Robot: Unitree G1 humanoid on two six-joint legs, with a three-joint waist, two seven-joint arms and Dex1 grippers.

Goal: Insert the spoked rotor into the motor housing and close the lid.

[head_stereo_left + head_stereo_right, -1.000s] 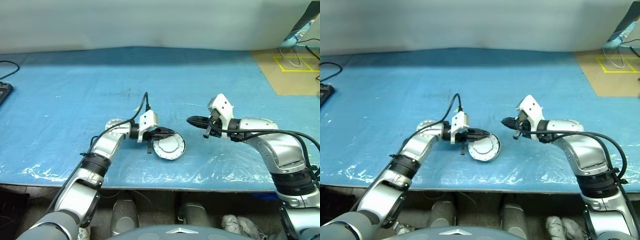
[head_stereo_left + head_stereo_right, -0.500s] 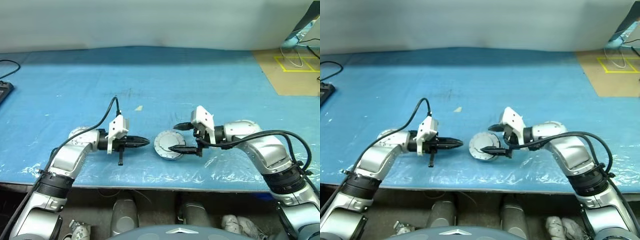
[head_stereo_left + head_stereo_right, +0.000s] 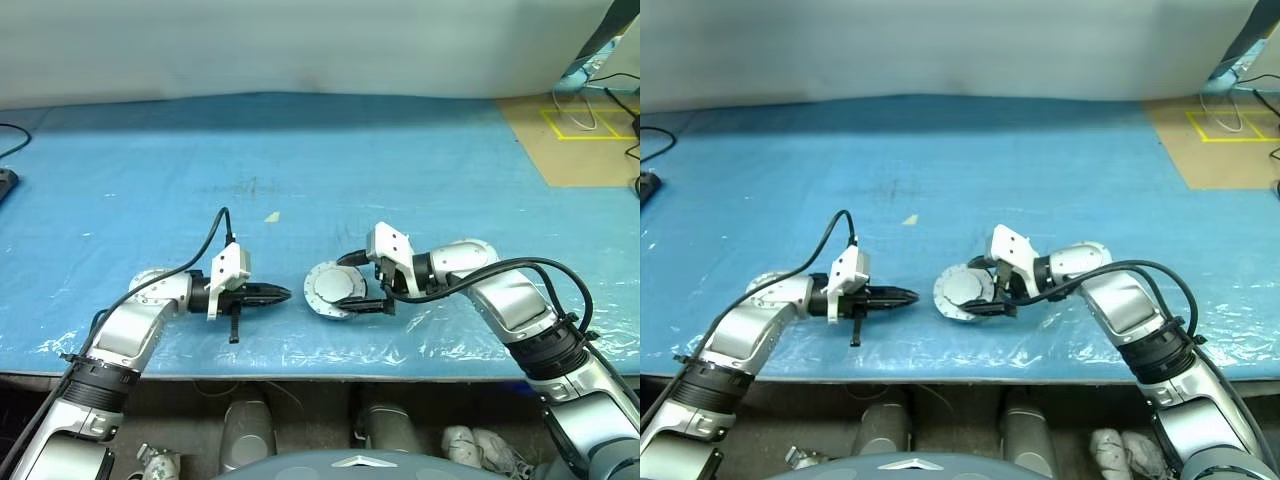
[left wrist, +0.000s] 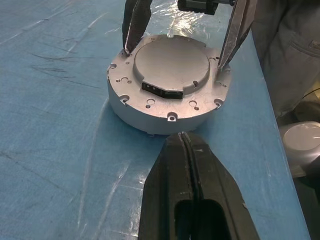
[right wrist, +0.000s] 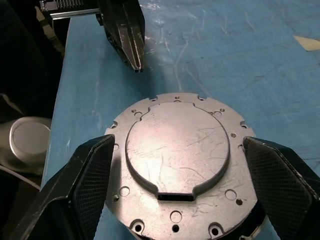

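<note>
On the blue-covered worktop (image 3: 300, 160), near its front edge, a round silver assembly (image 3: 334, 289) sits with a flat plate face up, apparently the motor housing turned over or already closed; I cannot tell which. The right end effector (image 3: 352, 286) straddles it, fingers (image 5: 90, 175) spread wide at either side of the rim, not visibly clamped. The left end effector (image 3: 283, 294) is pinched shut, empty, pointing at it from just beside. If the right closes off-centre, the disc could skid or tip. No readable writing or brand appears.

Motor housing (image 5: 180, 170) interior hidden under its flat top; near rim cut off.
</note>
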